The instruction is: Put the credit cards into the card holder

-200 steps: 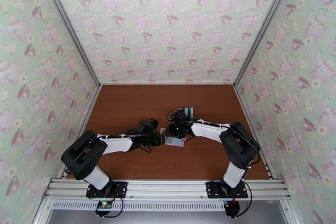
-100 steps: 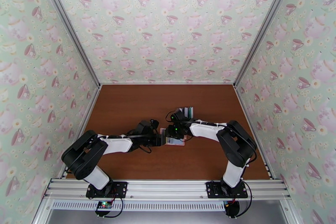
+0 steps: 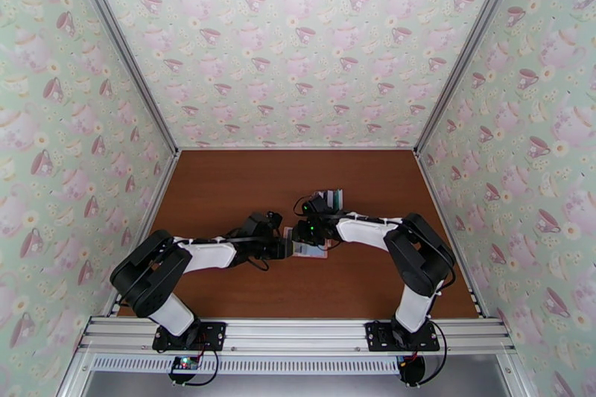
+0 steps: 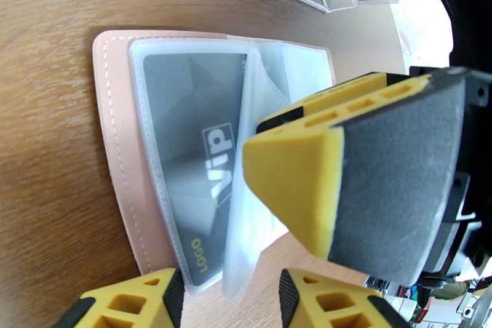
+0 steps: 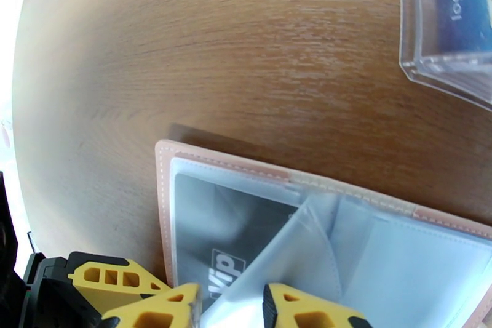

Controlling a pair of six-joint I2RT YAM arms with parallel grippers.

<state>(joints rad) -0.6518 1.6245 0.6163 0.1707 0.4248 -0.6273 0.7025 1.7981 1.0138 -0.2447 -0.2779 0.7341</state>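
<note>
Right claw (image 5: 230, 306) edged left over card holder (image 5: 162, 200) (card (image 4: 184, 132): "ViP", "LOGO").

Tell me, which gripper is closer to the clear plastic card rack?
Right. The right gripper hovers over the pink wallet, with the rack just beyond it to one side. The left gripper reaches in from the wallet's opposite end, farther from the rack.

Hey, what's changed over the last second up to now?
The right arm swung its elbow slightly left, easing the right gripper a touch toward the left gripper over the open card holder. Nothing was visibly taken hold of or let go. The left arm and the clear card rack look unchanged.
</note>
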